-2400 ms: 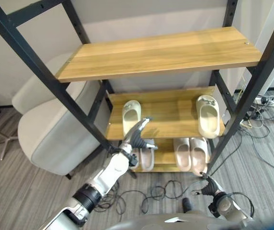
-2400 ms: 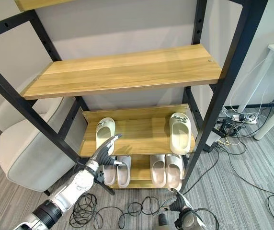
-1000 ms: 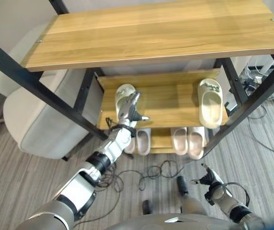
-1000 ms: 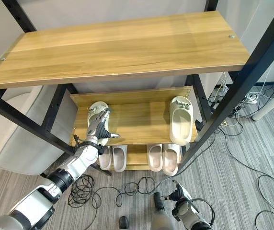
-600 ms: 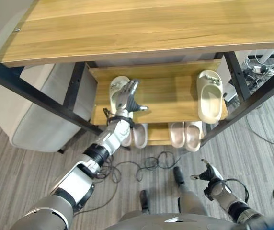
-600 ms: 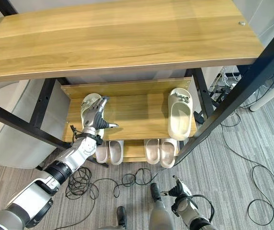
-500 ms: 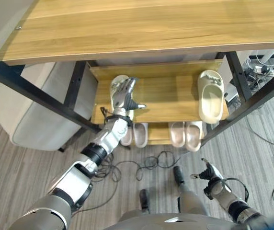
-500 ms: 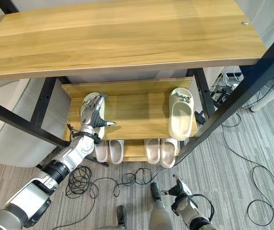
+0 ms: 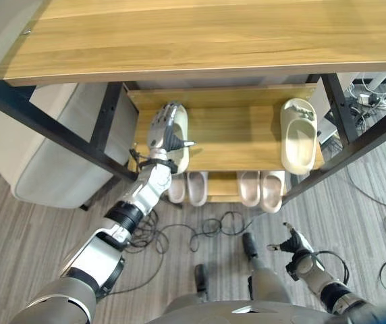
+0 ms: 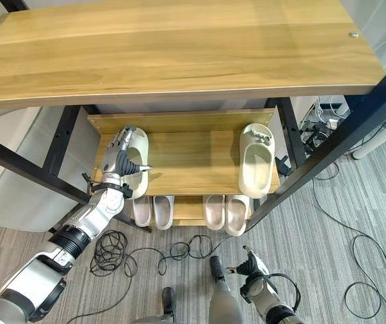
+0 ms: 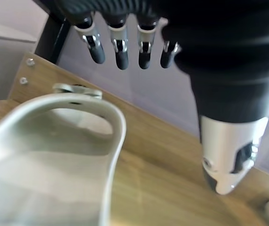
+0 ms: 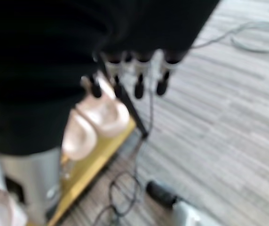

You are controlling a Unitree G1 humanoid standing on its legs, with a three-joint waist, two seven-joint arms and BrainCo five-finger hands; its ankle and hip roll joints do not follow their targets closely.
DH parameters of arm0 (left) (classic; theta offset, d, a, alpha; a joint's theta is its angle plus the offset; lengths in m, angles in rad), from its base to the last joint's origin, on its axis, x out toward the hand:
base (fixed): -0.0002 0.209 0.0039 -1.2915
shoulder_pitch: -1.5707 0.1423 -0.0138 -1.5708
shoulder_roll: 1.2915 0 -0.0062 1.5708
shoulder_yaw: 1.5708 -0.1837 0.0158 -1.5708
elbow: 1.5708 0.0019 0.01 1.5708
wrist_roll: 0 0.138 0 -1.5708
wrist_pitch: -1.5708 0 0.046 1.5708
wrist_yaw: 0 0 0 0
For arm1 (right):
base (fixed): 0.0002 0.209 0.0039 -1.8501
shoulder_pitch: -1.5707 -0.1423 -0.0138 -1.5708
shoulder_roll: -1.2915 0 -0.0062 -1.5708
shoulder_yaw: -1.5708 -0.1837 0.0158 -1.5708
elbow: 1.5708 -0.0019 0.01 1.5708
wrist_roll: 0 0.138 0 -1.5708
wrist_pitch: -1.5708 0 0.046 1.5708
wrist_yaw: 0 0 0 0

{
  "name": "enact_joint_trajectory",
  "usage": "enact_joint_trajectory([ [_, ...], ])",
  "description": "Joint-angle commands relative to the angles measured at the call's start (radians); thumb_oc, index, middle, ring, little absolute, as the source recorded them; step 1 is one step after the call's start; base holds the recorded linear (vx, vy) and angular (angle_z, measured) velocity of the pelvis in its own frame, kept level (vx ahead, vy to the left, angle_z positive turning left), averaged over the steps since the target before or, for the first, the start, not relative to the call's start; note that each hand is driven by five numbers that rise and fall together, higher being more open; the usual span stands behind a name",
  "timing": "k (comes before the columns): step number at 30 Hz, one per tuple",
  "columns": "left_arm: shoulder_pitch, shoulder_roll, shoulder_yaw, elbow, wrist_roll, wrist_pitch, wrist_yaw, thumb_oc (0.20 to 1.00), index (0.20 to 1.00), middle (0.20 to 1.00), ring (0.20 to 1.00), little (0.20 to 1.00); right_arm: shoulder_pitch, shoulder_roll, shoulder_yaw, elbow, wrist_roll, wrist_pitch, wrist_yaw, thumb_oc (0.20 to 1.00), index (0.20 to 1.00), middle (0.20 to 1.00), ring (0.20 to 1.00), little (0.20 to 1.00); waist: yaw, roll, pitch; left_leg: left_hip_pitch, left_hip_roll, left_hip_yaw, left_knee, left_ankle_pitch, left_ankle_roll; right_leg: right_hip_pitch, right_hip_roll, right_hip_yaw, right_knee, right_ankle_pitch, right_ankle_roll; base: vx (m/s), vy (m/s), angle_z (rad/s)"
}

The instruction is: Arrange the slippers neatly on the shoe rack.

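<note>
A cream slipper [image 9: 177, 138] lies at the left end of the shoe rack's middle shelf [image 9: 230, 138], its toe toward the back edge. The left hand [image 9: 164, 132] hovers over it with fingers [image 11: 121, 52] straight and spread and the thumb held apart, gripping nothing; from the left wrist camera the slipper's rim curves just below the fingertips. The second cream slipper [image 9: 297, 135] sits at the shelf's right end, well apart from the first. On the bottom shelf [image 9: 221, 191] two pairs of pinkish slippers [image 9: 187, 187] [image 9: 262, 189] stand side by side. The right hand [image 9: 289, 244] hangs low above the grey striped floor [image 9: 38, 243], fingers [image 12: 138, 77] relaxed and empty.
</note>
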Motion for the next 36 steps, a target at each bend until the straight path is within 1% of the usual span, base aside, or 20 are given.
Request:
enact_joint_trajectory([
  [1, -0.107, 0.053, -0.012, 0.066, 0.077, 0.009, 0.051, 1.000, 1.000, 1.000, 1.000, 1.000, -0.018, -0.011, -0.004, 0.017, 0.006, -0.033, -0.028, 1.000, 1.000, 1.000, 1.000, 1.000, 0.011, 0.009, -0.008, -0.096, 0.044, 0.010, 0.067, -0.002, -0.052, -0.032, -0.054, -0.028, 0.168, -0.164, 0.079, -0.01, -0.007, 0.04],
  [4, -0.147, 0.058, -0.030, 0.120, 0.097, 0.023, 0.058, 1.000, 1.000, 1.000, 1.000, 1.000, -0.026, -0.009, 0.002, 0.031, 0.009, -0.039, -0.035, 1.000, 1.000, 1.000, 1.000, 1.000, 0.011, 0.008, -0.002, -0.108, 0.048, 0.011, 0.071, 0.001, -0.053, -0.046, -0.051, -0.031, 0.174, -0.162, 0.078, 0.00, 0.000, 0.00],
  [11, -0.173, 0.063, -0.025, 0.132, 0.099, 0.033, 0.083, 1.000, 1.000, 1.000, 1.000, 1.000, -0.031, 0.000, -0.002, 0.049, 0.020, -0.044, -0.044, 1.000, 1.000, 1.000, 1.000, 1.000, 0.014, 0.001, 0.002, -0.119, 0.053, 0.009, 0.074, 0.005, -0.057, -0.049, -0.046, -0.042, 0.173, -0.165, 0.077, 0.01, -0.005, 0.01],
  [17, -0.128, 0.076, 0.032, 0.063, 0.050, 0.006, 0.104, 1.000, 1.000, 1.000, 1.000, 1.000, -0.031, 0.003, -0.010, 0.055, 0.030, -0.041, -0.043, 1.000, 1.000, 1.000, 1.000, 1.000, 0.022, -0.003, 0.000, -0.112, 0.053, 0.003, 0.073, 0.002, -0.059, -0.039, -0.048, -0.050, 0.169, -0.167, 0.076, 0.03, 0.002, 0.01],
  [21, -0.087, 0.079, 0.055, 0.031, 0.052, 0.006, 0.104, 1.000, 1.000, 1.000, 1.000, 1.000, -0.035, 0.008, -0.018, 0.056, 0.033, -0.041, -0.044, 1.000, 1.000, 1.000, 1.000, 1.000, 0.027, -0.007, 0.001, -0.111, 0.049, 0.002, 0.072, -0.001, -0.058, -0.036, -0.049, -0.051, 0.171, -0.169, 0.076, 0.00, 0.000, 0.00],
  [26, -0.088, 0.080, 0.061, 0.041, 0.054, 0.017, 0.108, 1.000, 1.000, 1.000, 1.000, 1.000, -0.042, 0.009, -0.019, 0.059, 0.036, -0.040, -0.046, 1.000, 1.000, 1.000, 1.000, 1.000, 0.028, -0.011, 0.002, -0.122, 0.047, 0.003, 0.071, 0.002, -0.057, -0.047, -0.052, -0.054, 0.169, -0.163, 0.075, 0.00, 0.000, 0.00],
  [36, -0.157, 0.101, 0.023, 0.120, 0.103, 0.055, 0.112, 1.000, 1.000, 1.000, 1.000, 1.000, -0.045, 0.009, -0.012, 0.067, 0.039, -0.049, -0.054, 1.000, 1.000, 1.000, 1.000, 1.000, 0.025, -0.013, 0.012, -0.142, 0.048, 0.010, 0.076, 0.004, -0.057, -0.071, -0.051, -0.052, 0.172, -0.158, 0.075, 0.00, 0.000, 0.00],
])
